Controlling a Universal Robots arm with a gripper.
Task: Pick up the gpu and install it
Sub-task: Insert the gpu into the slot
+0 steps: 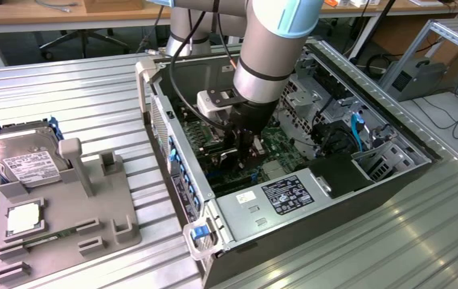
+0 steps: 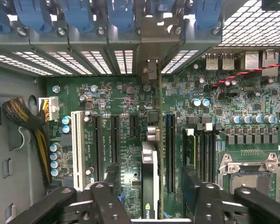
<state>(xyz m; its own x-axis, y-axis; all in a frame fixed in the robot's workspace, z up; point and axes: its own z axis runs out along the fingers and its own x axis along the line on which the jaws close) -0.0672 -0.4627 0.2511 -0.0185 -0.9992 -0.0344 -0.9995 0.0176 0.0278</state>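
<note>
Nearest the wrist cam: gripper (image 2: 151, 196) with its two dark fingers (image 2: 109, 200) standing apart, one on each side of the gpu (image 2: 150, 182). There's a visible gap btwn each pad and the card, so the fingers are open, not gripping.

The gpu stands on edge, running straight away from the cam toward the case's rear wall. Its dark cooler face and thin green edge show btwn the fingers, and its pale bracket (image 2: 149, 74) reaches up to the rear slot openings, just under the blue clips (image 2: 121, 14). It sits in line w/ a slot, beside the long dark slot (image 2: 169, 154) and parallel to the white slot (image 2: 76, 149) further off. Whether the edge connector is fully home can't be told from here (the bottom edge is hidden by the card itself).

Farther out, exterior view: arm (image 1: 273, 48) reaches down into the open PC case (image 1: 341, 162), gripper low over the board (image 1: 281, 153). On the grey tray (image 1: 68, 223) at the exterior view's left, a hard drive (image 1: 24, 162) still sits in its holder, plus a RAM stick (image 1: 48, 238).

Step, as I judge it: the release phase of install – card placed in slot, grip let go. Next move calls for clearing the fingers w/o nudging the card, staying parallel to it.
</note>
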